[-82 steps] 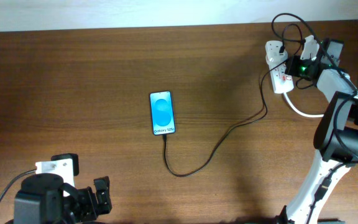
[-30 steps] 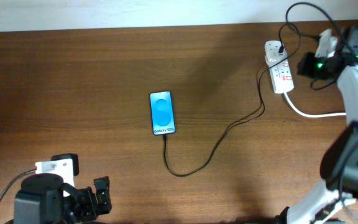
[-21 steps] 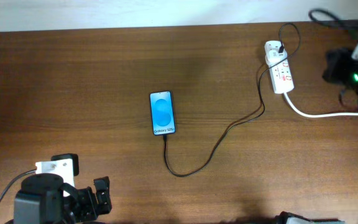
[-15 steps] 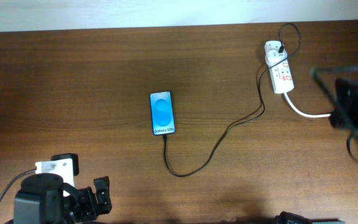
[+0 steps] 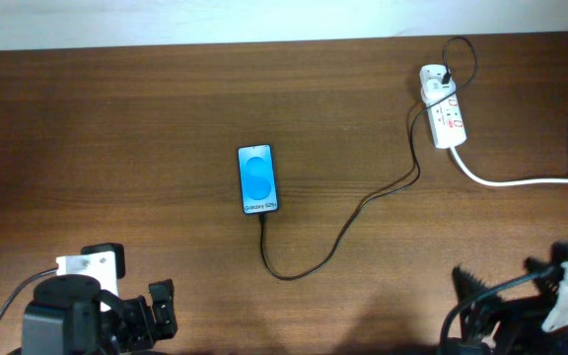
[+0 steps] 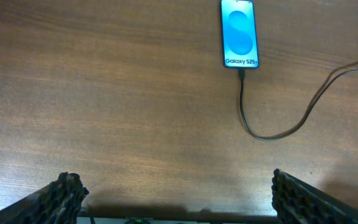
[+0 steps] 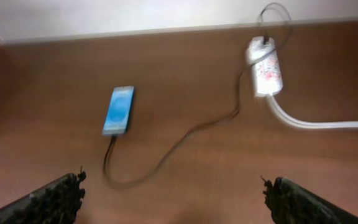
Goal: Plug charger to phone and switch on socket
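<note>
Black charger cable (image 5: 343, 229) meets phone (image 5: 257, 178); power strip (image 5: 444, 118) appears overhead and at the right wrist (blurred), not the left. Left gripper (image 6: 176, 186) and right gripper (image 7: 173, 186): fingers wide apart, empty.

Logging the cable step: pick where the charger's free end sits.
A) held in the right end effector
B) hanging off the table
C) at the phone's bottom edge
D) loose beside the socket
C: the charger ends at the bottom edge of the phone in the left wrist view.
</note>
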You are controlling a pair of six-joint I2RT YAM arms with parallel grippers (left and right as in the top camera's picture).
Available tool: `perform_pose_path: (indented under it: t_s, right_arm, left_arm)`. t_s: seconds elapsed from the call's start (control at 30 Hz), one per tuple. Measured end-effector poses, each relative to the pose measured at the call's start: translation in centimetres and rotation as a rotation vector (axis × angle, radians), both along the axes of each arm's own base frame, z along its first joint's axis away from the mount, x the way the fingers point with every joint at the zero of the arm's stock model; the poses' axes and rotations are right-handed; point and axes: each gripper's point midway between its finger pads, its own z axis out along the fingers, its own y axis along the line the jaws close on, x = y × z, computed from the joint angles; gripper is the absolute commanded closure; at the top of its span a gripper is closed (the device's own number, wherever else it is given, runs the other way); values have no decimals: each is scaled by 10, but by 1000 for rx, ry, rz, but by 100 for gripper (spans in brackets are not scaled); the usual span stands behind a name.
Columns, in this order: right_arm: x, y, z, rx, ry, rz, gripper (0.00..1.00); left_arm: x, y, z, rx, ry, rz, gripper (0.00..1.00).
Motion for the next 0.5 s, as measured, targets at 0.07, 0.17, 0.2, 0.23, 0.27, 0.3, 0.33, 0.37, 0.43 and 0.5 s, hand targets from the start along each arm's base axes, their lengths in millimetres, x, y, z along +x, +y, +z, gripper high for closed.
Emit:
perform_pose_path:
  t_s: [0.07,0.17,0.2,0.23,0.27,0.3,0.33,0.37,0.43,0.5]
  right_arm:
    - [-16,1,-19,-18,96,32,2]
    - [-27,-7,-14,-70,81,25,2]
    - [-32,-8,-9,-79,50,19,2]
    - [-37,-9,-7,-84,25,13,2]
    - [-50,-10,-3,-89,-28,6,2]
    - [-60,-10,0,-92,-69,2,2]
    - [-69,-10,1,-95,-105,-3,2]
    - [-80,-10,2,-97,-150,-6,2]
    - [-100,-10,3,-101,-228,-12,2]
    - [-116,-10,3,-101,-290,-15,2]
  left_arm:
    - [0,0,0,0,0,0,1]
    - [0,0,0,0,0,0,0]
    - [0,0,0,0,0,0,1]
    - [0,0,0,0,0,0,1]
    - [0,0,0,0,0,0,1]
    - [0,0,0,0,0,0,1]
    - [0,0,0,0,0,0,1]
    - [0,0,0,0,0,0,1]
    - [0,0,0,0,0,0,1]
    - [0,0,0,0,0,0,1]
